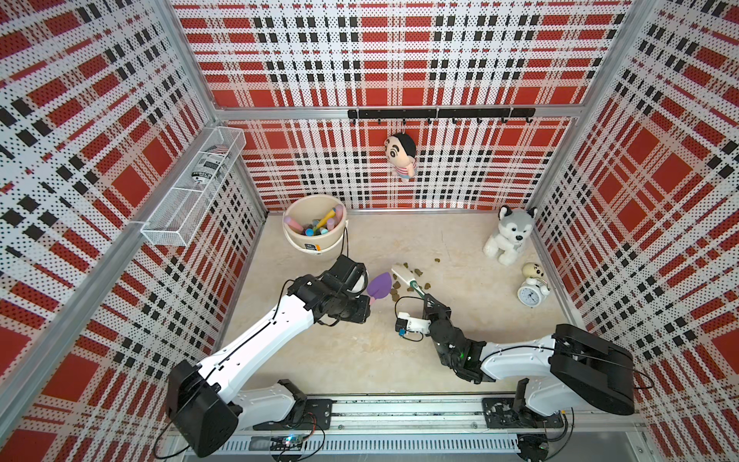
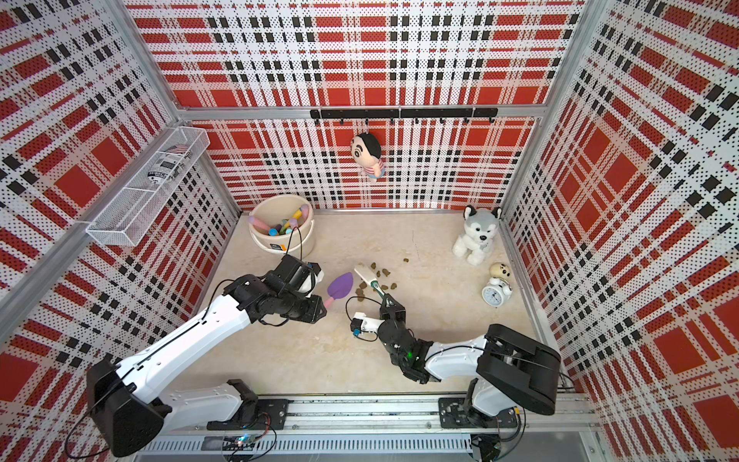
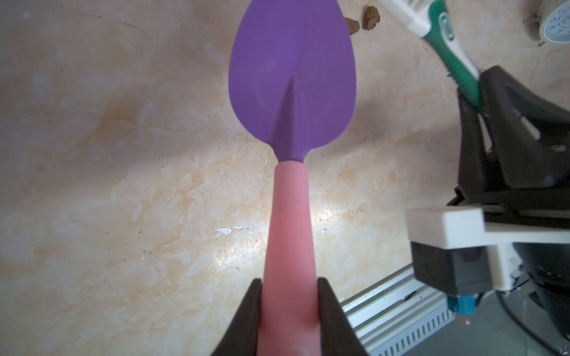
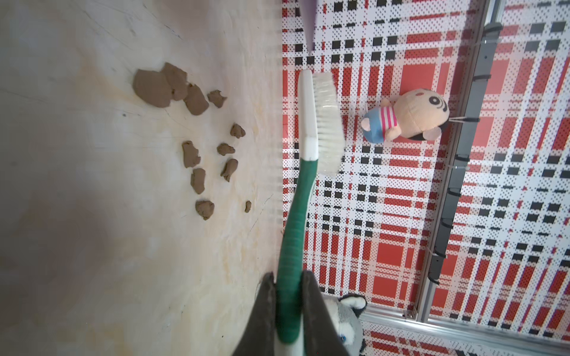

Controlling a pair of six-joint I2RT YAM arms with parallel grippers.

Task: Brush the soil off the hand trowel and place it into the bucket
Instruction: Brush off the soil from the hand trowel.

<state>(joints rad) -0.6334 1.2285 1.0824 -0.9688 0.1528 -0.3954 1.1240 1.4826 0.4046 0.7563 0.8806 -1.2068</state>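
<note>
Bucket (image 1: 298, 241): upper left of the table (image 1: 360, 352) in both top views, upright.
Hand trowel (image 1: 379, 285): centre frame, lower right of the bucket. Left gripper (image 1: 370, 301) is clamped on its pink handle. Long axis runs lower left to upper right, with the purple blade tip pointing away from the bucket. Blade face looks clean in the left wrist view.
Brush (image 1: 404, 277): just right of the blade, right gripper (image 1: 424, 297) closed on its green handle.
Soil (image 1: 418, 273): lumps on the table around the brush head.
Judgement: the left arm is nearer the bucket, and the trowel must swing up-left.
</note>
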